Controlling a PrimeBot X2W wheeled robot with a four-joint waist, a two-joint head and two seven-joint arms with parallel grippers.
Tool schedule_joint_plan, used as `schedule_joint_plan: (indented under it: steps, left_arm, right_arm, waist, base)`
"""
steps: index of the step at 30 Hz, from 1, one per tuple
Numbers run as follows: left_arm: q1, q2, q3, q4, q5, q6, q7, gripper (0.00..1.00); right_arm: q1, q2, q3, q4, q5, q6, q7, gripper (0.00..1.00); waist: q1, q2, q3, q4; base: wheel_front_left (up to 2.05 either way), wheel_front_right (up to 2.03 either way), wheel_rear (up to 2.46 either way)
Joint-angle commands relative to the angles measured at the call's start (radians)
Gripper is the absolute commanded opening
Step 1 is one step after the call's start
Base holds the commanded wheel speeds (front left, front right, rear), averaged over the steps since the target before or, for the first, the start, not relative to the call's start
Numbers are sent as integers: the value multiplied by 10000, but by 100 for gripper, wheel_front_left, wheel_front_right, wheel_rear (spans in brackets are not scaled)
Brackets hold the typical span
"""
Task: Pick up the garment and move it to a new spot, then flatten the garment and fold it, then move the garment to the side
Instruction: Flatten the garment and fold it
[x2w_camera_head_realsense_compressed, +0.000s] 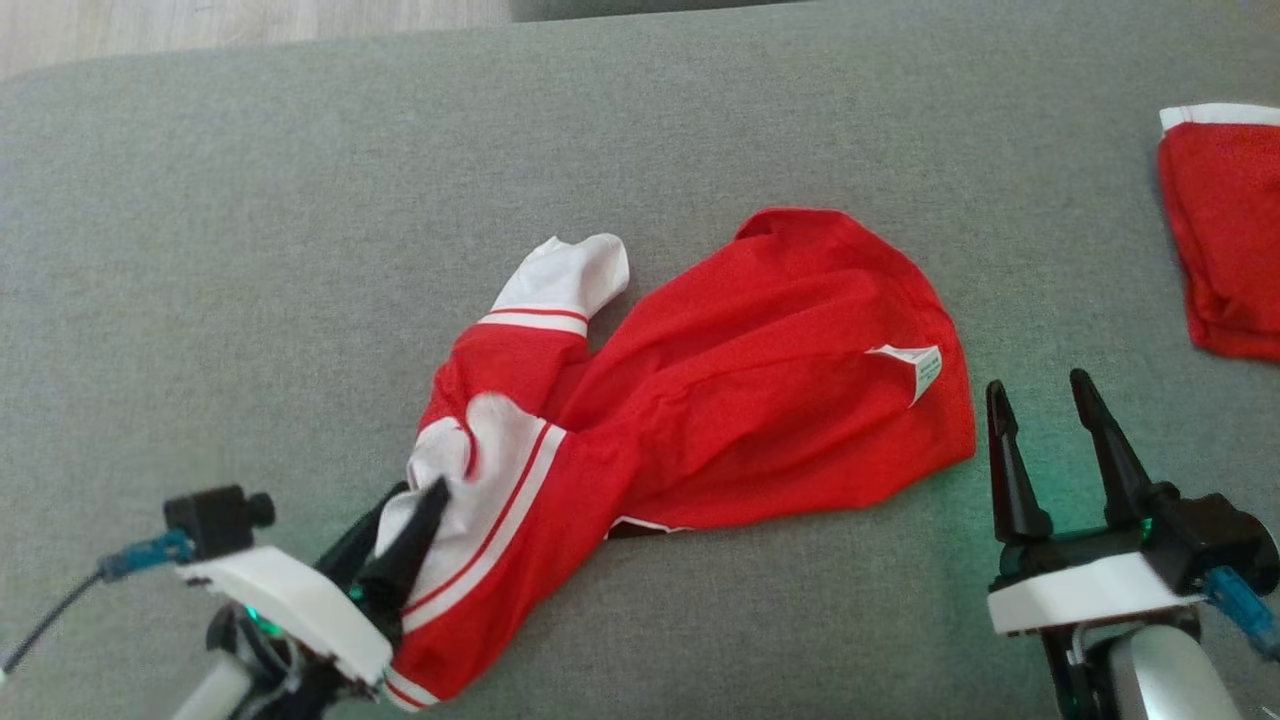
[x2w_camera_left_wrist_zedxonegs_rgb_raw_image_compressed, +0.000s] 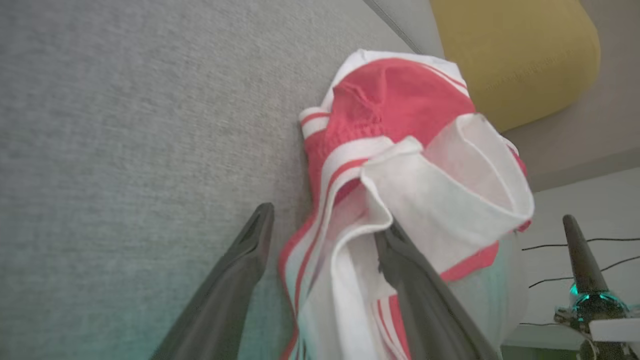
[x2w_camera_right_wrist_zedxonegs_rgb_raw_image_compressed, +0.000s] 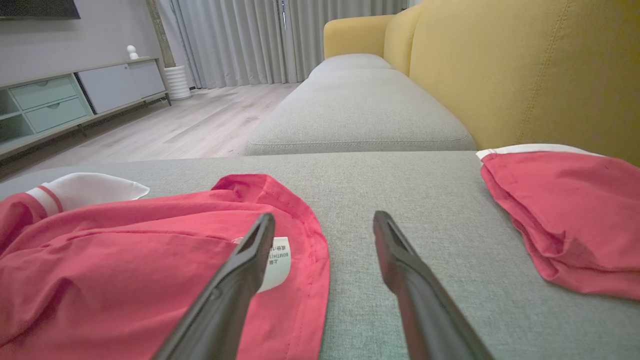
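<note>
- The garment (x2w_camera_head_realsense_compressed: 720, 400), a red shirt with white striped sleeves, lies bunched and twisted on the grey seat cushion (x2w_camera_head_realsense_compressed: 300, 250), about midway across it and reaching towards the near edge.
- Nothing of the flattening or folding looks done. The body is creased, one sleeve (x2w_camera_head_realsense_compressed: 570, 275) is thrown out towards the far edge, and the other is heaped at the near-left end.
- I cannot judge from how it lies whether it already sits in its new spot. Spreading, folding and the move aside are all left.
- The left gripper (x2w_camera_head_realsense_compressed: 418, 492) stands at the near-left end with its jaws wide apart — nothing is pinched.
- The right gripper (x2w_camera_head_realsense_compressed: 1038, 382) is also spread and empty, just beside the hem near the label (x2w_camera_head_realsense_compressed: 920, 368).
- The left wrist view adds that a striped white fold lies between the left fingers, with cloth draped against one of them.
- The right wrist view adds the yellow backrest (x2w_camera_right_wrist_zedxonegs_rgb_raw_image_compressed: 525, 75) and the wooden floor (x2w_camera_right_wrist_zedxonegs_rgb_raw_image_compressed: 200, 120) beyond.
- A second red garment (x2w_camera_head_realsense_compressed: 1225, 230) lies at the cushion's right edge — well apart from the shirt.
</note>
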Motion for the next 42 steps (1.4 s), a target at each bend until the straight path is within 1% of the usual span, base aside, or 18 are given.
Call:
schedule_joint_plan:
  steps: [1, 4, 7, 13, 19, 22, 25, 30, 35, 36, 42]
  left_arm:
    - [-180, 301, 268, -355, 295, -58, -264, 100]
    - [-74, 192, 2, -502, 1002, -58, -817, 100]
    - [-92, -5, -319, -553, 1993, -49, -1487, 100]
    - [-298, -396, -1075, -361, 3843, 298, -2296, 100]
    - [-876, -307, -1790, -60, 6151, 848, -3063, 100]
    - [-1165, -138, -2178, -59, 7324, 1272, -3167, 100]
    - [-1383, -2, -2450, -286, 8124, 1653, -3055, 100]
    - [-1702, 367, -2816, -789, 8924, 1976, -2258, 100]
    - [-1870, 713, -2988, -1340, 9099, 2040, -1331, 100]
    - [-1870, 713, -2988, -1340, 9099, 2040, -1331, 100]
    - [-2239, 1108, -3176, -1798, 9159, 1866, -85, 100]
  right_arm:
    - [-54, -76, 180, -283, 23, -9, -26, 100]
    - [7, -51, 167, -292, 15, -9, -26, 100]
    - [68, -34, 145, -307, 13, -9, -26, 100]
    - [125, -35, 168, -311, 17, -9, -26, 100]
    - [143, -58, 217, -303, 20, -9, -26, 100]
    - [164, -66, 237, -291, 24, -9, -26, 100]
    - [191, -63, 232, -283, 32, -9, -26, 100]
    - [233, -33, 288, -277, 45, -9, -26, 100]
    - [217, -4, 331, -260, 60, -9, -26, 100]
    - [217, -4, 331, -260, 60, -9, -26, 100]
    - [201, 42, 440, -212, 70, -9, -26, 100]
  waist:
    - [0, 0, -42, 18]
    - [0, 0, -112, 57]
    - [0, 0, -151, 128]
    - [0, 0, -216, 261]
    - [0, 0, -282, 303]
    - [0, 0, -325, 281]
    - [0, 0, -359, 268]
    - [0, 0, -387, 246]
    - [0, 0, -395, 196]
    - [0, 0, -395, 196]
    - [0, 0, -393, 116]
  base:
    - [0, 0, 0]
    - [0, 0, 0]
    - [0, 0, 0]
    - [0, 0, 0]
    - [0, 0, 0]
    - [0, 0, 0]
    - [0, 0, 0]
    - [0, 0, 0]
    - [0, 0, 0]
    - [0, 0, 0]
    - [0, 0, 0]
